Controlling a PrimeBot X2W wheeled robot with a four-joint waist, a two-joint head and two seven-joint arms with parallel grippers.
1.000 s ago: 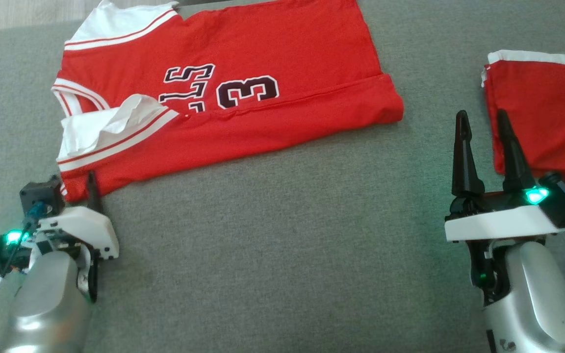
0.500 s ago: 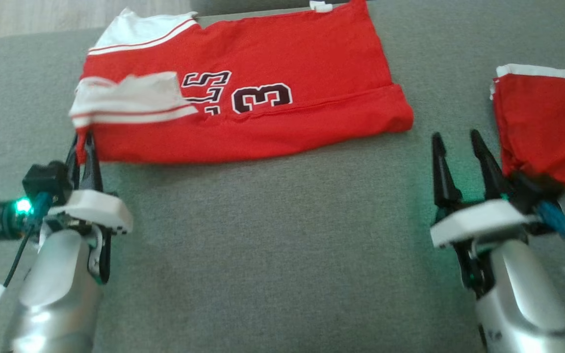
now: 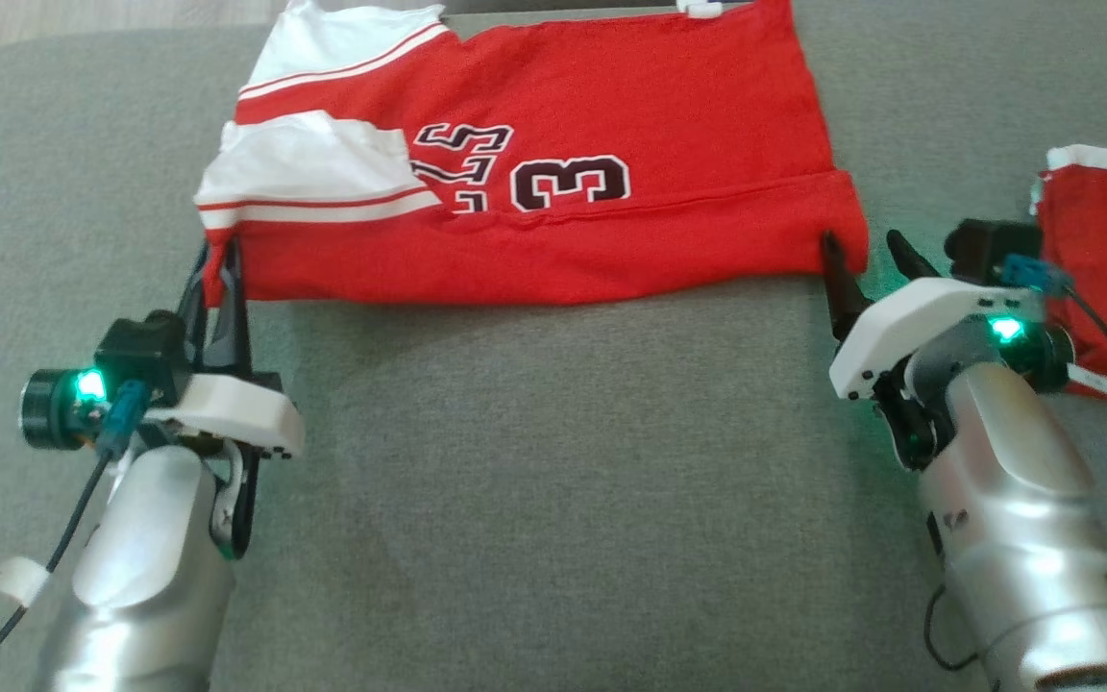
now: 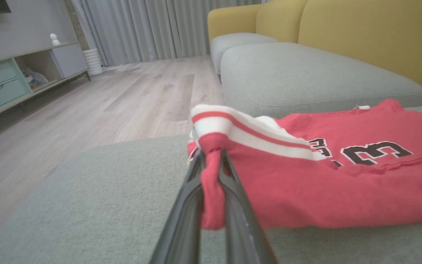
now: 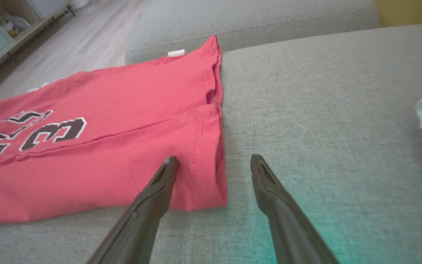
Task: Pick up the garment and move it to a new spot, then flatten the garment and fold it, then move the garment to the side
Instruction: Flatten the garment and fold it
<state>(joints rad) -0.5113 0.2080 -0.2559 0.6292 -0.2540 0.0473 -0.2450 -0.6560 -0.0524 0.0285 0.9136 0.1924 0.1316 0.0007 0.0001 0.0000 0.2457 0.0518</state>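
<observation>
— On the grey sofa cushion [image 3: 553,481], up around 12 o'clock in the head view, that's the garment [image 3: 611,106], right? Red jersey-looking thing with a dark number [image 3: 568,183] on it?

— Yep, that's it. It's spread out mostly flat, and the long edge nearest the robot is folded over onto itself. One white sleeve [image 3: 313,163] with a red stripe is flopped across the red at roughly 10 o'clock.

— What's the left pincer [image 3: 217,264] doing?

— It's parked at the garment's 8 o'clock corner and squeezed tight on it. The left wrist view makes it super obvious: a wad of red cloth is pinched between the two fingers [image 4: 242,212], with the white striped trim bunched up right above them.

— And the right pincer [image 3: 861,240]?

— That one's over at the 4 o'clock corner, spread wide with nothing in it. From its own wrist view, one finger sits over the red hem and the other over bare cushion, so it straddles the corner's edge. Honestly can't tell if the tips touch the fabric.

— Anything else lying around?

— A second red-and-white piece [image 3: 1106,240] at 3 o'clock, just beside the right wrist. The left wrist view also catches a yellow backrest [image 4: 361,36] and a wood floor [image 4: 123,91].
</observation>
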